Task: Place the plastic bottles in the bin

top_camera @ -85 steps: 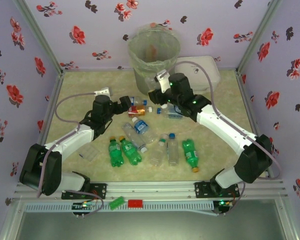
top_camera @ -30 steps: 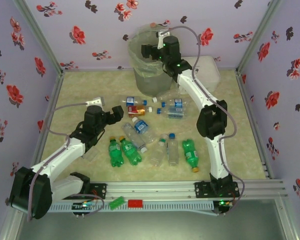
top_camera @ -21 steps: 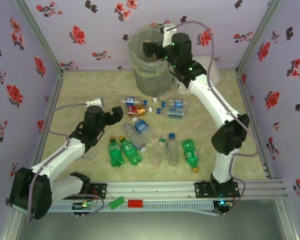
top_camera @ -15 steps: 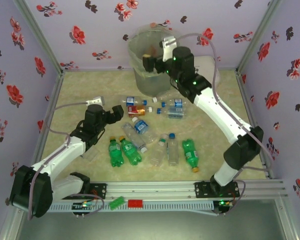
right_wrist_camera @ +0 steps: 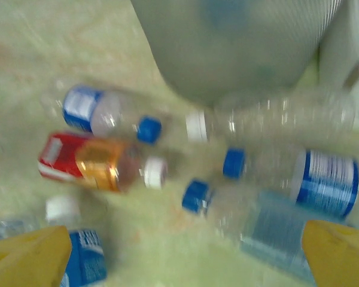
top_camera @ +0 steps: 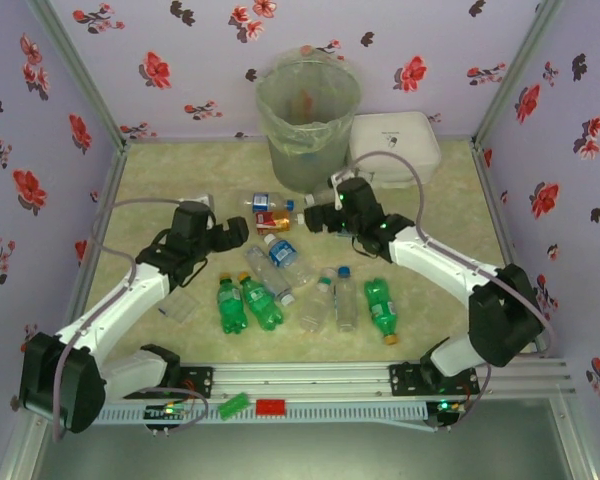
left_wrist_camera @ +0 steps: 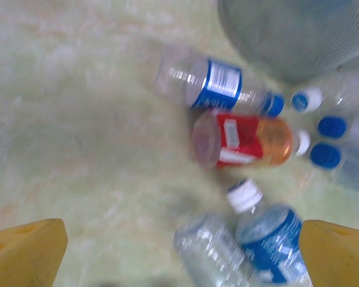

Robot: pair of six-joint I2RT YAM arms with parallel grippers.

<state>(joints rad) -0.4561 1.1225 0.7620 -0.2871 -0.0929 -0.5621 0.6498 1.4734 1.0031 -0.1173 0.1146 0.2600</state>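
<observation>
**Overhead view:** The left gripper (top_camera: 232, 235) is seen low over the table (top_camera: 180, 165), just left of the scattered plastic bottles. The right gripper (top_camera: 313, 216) is held just right of the red-orange bottle (top_camera: 273, 220), in front of the bin (top_camera: 308, 125). How far either is opened cannot be judged from here. Three green bottles (top_camera: 261, 302) with yellow caps, one red-orange bottle and at least six clear bottles (top_camera: 346, 298) are counted lying on the table. Others are partly covered by the right arm. One bin, lined with a translucent bag, is stood at the back wall, with one white box (top_camera: 395, 145) just to its right.

**Left wrist view:** The left gripper (left_wrist_camera: 179, 254) is shown spread wide, its yellow fingers (left_wrist_camera: 24, 251) at the two lower corners, with nothing held or touched. Two clear bottles (left_wrist_camera: 269, 239) are seen ahead between the fingers, then the red-orange bottle (left_wrist_camera: 245, 140), then a blue-labelled, blue-capped one. Three more caps, one white and two blue, are seen at the right edge, their bodies blurred. The bin (left_wrist_camera: 293, 36) is seen at the upper right.

**Right wrist view:** The right gripper (right_wrist_camera: 182, 257) is likewise shown wide apart and empty, its yellow fingers (right_wrist_camera: 27, 257) at the lower corners. Six bottles can be made out: the red-orange bottle (right_wrist_camera: 99, 158) and five clear bottles (right_wrist_camera: 299, 173). Three of those have blue caps and two have white. The bin (right_wrist_camera: 239, 42) is seen just behind them.
</observation>
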